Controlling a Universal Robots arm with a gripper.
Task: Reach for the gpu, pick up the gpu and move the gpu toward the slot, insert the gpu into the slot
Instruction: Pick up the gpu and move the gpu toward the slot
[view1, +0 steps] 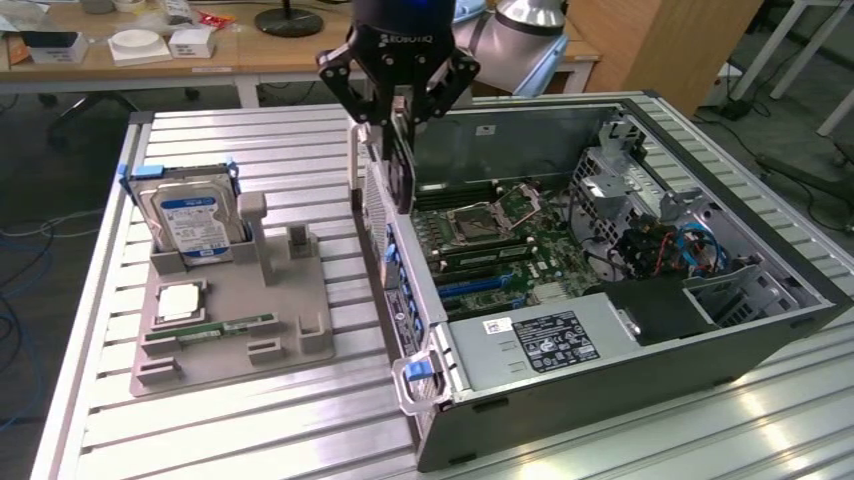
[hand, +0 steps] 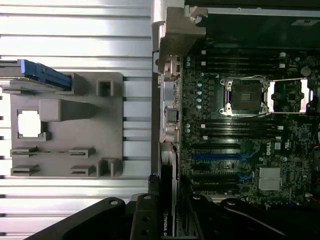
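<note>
Bright even light, glare streaks on slatted table (view1: 787, 410), shadowed computer case (view1: 534, 140) interior

Beside the dark painted-metal computer case (view1: 601, 400), the table (view1: 267, 430) was ribbed bare aluminium, the holder tray (view1: 234, 300) matt grey plastic, the gpu (view1: 400, 185) matt black.

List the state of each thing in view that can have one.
gpu: held on edge in the gripper's shut jaws, above the case, not inserted.
slot: empty.
case: lying on its side, open on top.
socket: cover flipped open.
hard drive: standing upright in the grey holder.
</note>
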